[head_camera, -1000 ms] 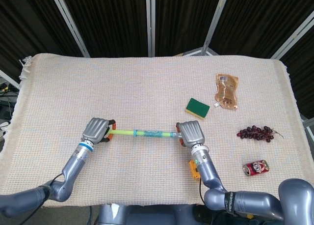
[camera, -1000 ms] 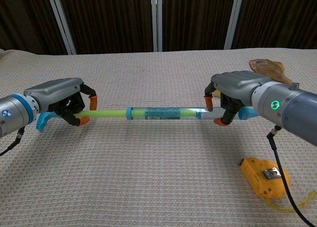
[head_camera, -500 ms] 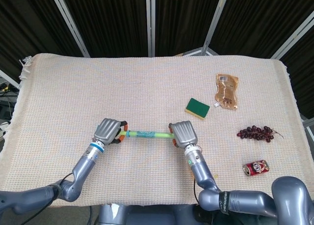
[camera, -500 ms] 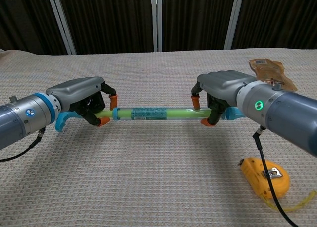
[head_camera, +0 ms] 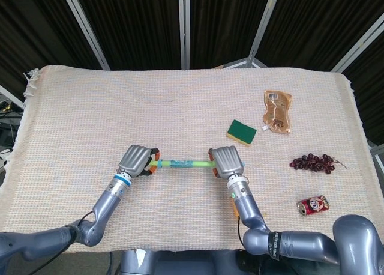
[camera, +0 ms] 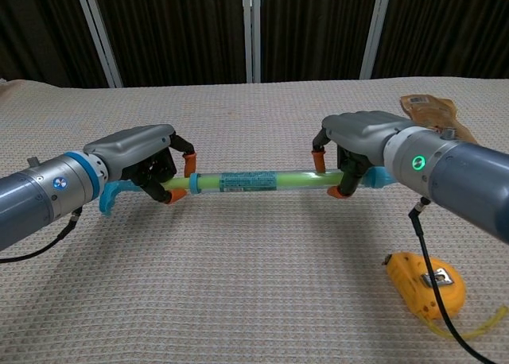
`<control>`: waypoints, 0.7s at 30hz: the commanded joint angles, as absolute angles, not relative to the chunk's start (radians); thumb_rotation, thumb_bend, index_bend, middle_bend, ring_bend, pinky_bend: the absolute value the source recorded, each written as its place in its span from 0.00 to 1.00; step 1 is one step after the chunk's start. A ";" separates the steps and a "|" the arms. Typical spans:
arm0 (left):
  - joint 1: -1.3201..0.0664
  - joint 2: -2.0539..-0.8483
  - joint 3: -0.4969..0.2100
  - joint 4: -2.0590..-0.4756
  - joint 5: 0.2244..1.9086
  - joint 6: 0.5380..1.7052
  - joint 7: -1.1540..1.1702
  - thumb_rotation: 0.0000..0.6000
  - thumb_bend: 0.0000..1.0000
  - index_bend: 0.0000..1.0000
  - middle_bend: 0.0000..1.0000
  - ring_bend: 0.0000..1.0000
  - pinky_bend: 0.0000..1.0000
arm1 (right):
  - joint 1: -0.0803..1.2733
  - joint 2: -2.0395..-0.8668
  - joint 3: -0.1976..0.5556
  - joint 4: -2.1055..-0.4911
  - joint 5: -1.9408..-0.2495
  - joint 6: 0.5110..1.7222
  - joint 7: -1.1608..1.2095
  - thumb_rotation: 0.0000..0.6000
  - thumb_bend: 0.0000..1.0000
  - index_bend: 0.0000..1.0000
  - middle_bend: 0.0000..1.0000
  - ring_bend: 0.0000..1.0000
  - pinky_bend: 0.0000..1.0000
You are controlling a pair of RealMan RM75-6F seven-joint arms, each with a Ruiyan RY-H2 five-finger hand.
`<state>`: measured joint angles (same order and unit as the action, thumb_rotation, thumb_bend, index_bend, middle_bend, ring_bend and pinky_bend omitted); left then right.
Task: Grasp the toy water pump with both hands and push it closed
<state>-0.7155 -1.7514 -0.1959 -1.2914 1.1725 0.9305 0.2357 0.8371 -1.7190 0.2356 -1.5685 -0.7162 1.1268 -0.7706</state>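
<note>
The toy water pump is a clear green tube with blue collars, held level just above the cloth. My left hand grips its handle end, with a blue handle piece sticking out below the fingers. My right hand grips the other end, fingers curled around the tube. The blue collar sits right against my left hand, so almost no plunger rod shows.
A yellow tape measure lies on the cloth near my right arm. A green sponge, a brown pouch, a bunch of grapes and a red can lie to the right. The woven tablecloth covers the table.
Both hands have moved toward each other. The yellow-green rod that showed beside my left hand a second ago has slid into the tube, and the pump is much shorter.
</note>
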 commanded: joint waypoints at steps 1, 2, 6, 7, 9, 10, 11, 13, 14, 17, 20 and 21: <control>-0.712 -1.746 -0.191 -1.286 1.186 0.941 0.218 1.00 0.40 0.11 0.80 0.80 1.00 | 0.829 -1.699 0.225 -1.576 -0.722 1.124 -0.764 1.00 0.10 0.10 1.00 1.00 1.00; -0.710 -1.743 -0.190 -1.286 1.190 0.944 0.212 1.00 0.40 0.03 0.79 0.80 1.00 | 0.827 -1.692 0.222 -1.579 -0.725 1.127 -0.765 1.00 0.06 0.05 1.00 1.00 1.00; -0.699 -1.728 -0.185 -1.289 1.200 0.959 0.192 1.00 0.37 0.00 0.78 0.80 1.00 | 0.813 -1.663 0.213 -1.600 -0.734 1.142 -0.758 1.00 0.00 0.00 1.00 1.00 1.00; -0.694 -1.720 -0.184 -1.292 1.203 0.965 0.186 1.00 0.36 0.00 0.77 0.80 1.00 | 0.805 -1.650 0.210 -1.612 -0.737 1.148 -0.752 1.00 0.00 0.00 1.00 1.00 1.00; -0.677 -1.690 -0.183 -1.313 1.209 0.985 0.170 1.00 0.36 0.00 0.77 0.80 1.00 | 0.780 -1.610 0.200 -1.645 -0.753 1.168 -0.732 1.00 0.00 0.00 1.00 1.00 1.00; -0.673 -1.681 -0.181 -1.320 1.212 0.989 0.166 1.00 0.36 0.00 0.77 0.80 1.00 | 0.774 -1.599 0.197 -1.655 -0.761 1.170 -0.726 1.00 0.00 0.00 1.00 1.00 1.00; -0.669 -1.672 -0.181 -1.327 1.216 0.995 0.163 1.00 0.36 0.00 0.77 0.80 1.00 | 0.767 -1.588 0.193 -1.664 -0.769 1.173 -0.718 1.00 0.00 0.00 1.00 1.00 1.00; -0.654 -1.641 -0.179 -1.350 1.228 1.018 0.151 1.00 0.36 0.00 0.76 0.80 1.00 | 0.744 -1.548 0.182 -1.694 -0.799 1.185 -0.690 1.00 0.00 0.00 1.00 1.00 1.00; -0.645 -1.622 -0.178 -1.364 1.236 1.033 0.144 1.00 0.36 0.00 0.75 0.79 1.00 | 0.730 -1.525 0.176 -1.710 -0.819 1.194 -0.672 1.00 0.00 0.00 1.00 1.00 1.00; -0.619 -1.575 -0.177 -1.397 1.256 1.075 0.125 1.00 0.36 0.00 0.67 0.73 0.93 | 0.694 -1.468 0.160 -1.743 -0.879 1.213 -0.618 1.00 0.00 0.00 0.97 1.00 1.00; -0.566 -1.498 -0.172 -1.448 1.287 1.158 0.095 1.00 0.36 0.00 0.53 0.61 0.76 | 0.631 -1.380 0.130 -1.768 -1.011 1.250 -0.501 1.00 0.00 0.00 0.87 0.97 0.99; -0.549 -1.477 -0.171 -1.463 1.293 1.183 0.090 1.00 0.36 0.00 0.48 0.56 0.70 | 0.613 -1.357 0.120 -1.768 -1.052 1.258 -0.462 1.00 0.00 0.00 0.81 0.93 0.95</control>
